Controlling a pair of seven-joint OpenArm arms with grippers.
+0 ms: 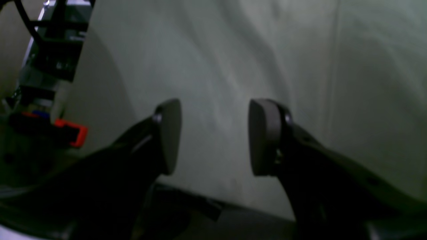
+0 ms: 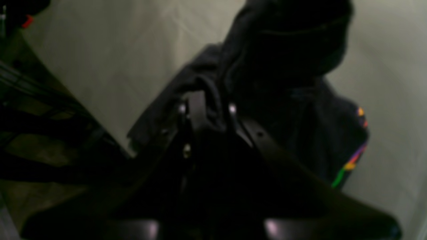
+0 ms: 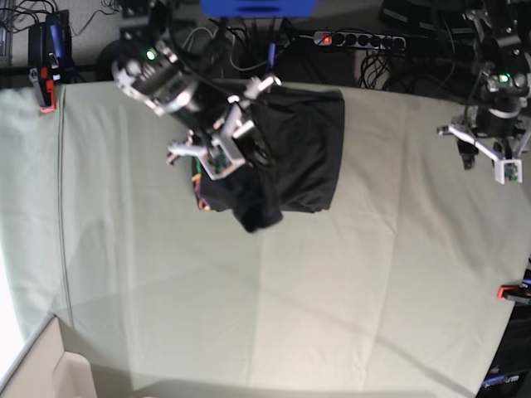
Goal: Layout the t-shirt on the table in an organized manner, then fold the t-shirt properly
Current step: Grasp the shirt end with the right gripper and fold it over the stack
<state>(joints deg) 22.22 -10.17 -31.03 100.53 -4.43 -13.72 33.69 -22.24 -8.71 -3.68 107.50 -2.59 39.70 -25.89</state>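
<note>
The black t-shirt [image 3: 303,145] lies bunched at the back middle of the pale green table [image 3: 332,290]. A lump of it hangs down at its near-left corner, and a bit of the rainbow graphic [image 3: 197,186] shows at the left edge. In the right wrist view my right gripper [image 2: 208,106] is shut on a fold of the t-shirt [image 2: 283,66], with the graphic [image 2: 353,160] on the right. My left gripper [image 1: 215,133] stands open over bare table cloth [image 1: 233,66], nothing between its pads. In the base view the left gripper [image 3: 485,162] hovers at the far right, well apart from the shirt.
Red-orange clamps [image 3: 46,95] [image 3: 510,292] grip the table's left and right edges; one clamp [image 1: 71,131] shows beside the left gripper. A power strip [image 3: 357,39] and cables run behind the table. A cream box [image 3: 33,365] sits at the near-left corner.
</note>
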